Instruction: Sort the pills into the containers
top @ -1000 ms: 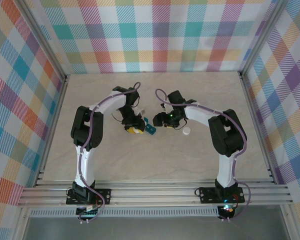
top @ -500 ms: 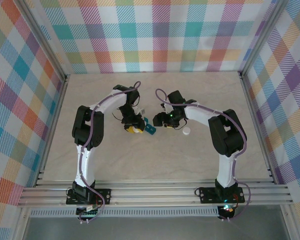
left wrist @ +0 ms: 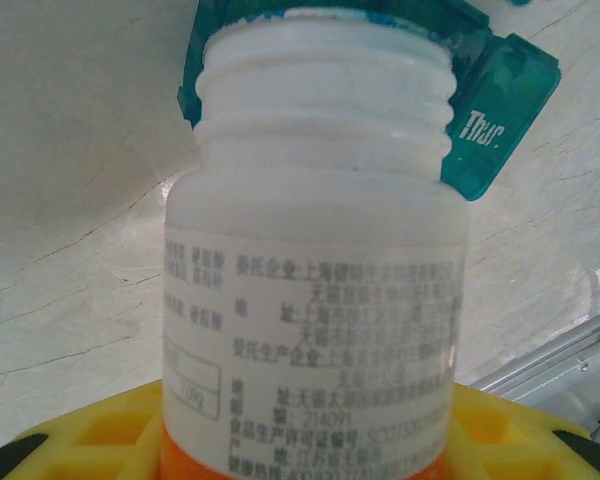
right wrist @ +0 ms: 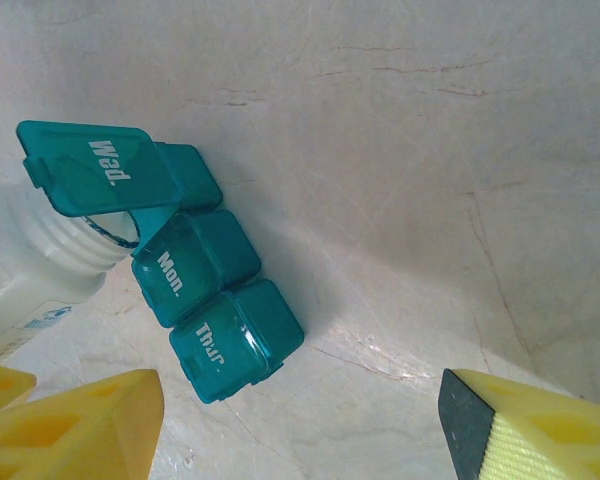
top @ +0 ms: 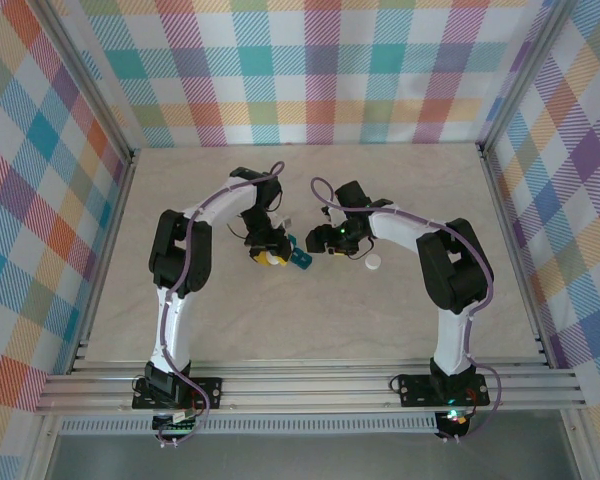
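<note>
The containers (right wrist: 215,290) are a teal strip of three joined compartments marked Wed, Mon and Thur; the Wed lid (right wrist: 100,170) stands open. My left gripper (top: 268,257) is shut on a white pill bottle (left wrist: 310,250) with an orange band, uncapped. Its threaded mouth lies against the containers (left wrist: 500,100) by the open lid. In the right wrist view the bottle (right wrist: 30,265) shows at the left edge. My right gripper (right wrist: 300,420) hangs open just right of the containers (top: 299,258), nothing between its yellow fingers (right wrist: 80,425). The pills are hidden from view.
A small white bottle cap (top: 374,262) lies on the beige table (top: 310,320) right of my right gripper. Metal frame posts and checked walls close in the table on three sides; a rail runs along the near edge.
The left arm's elbow has shifted slightly; bottle, containers and right gripper stay where they were.
</note>
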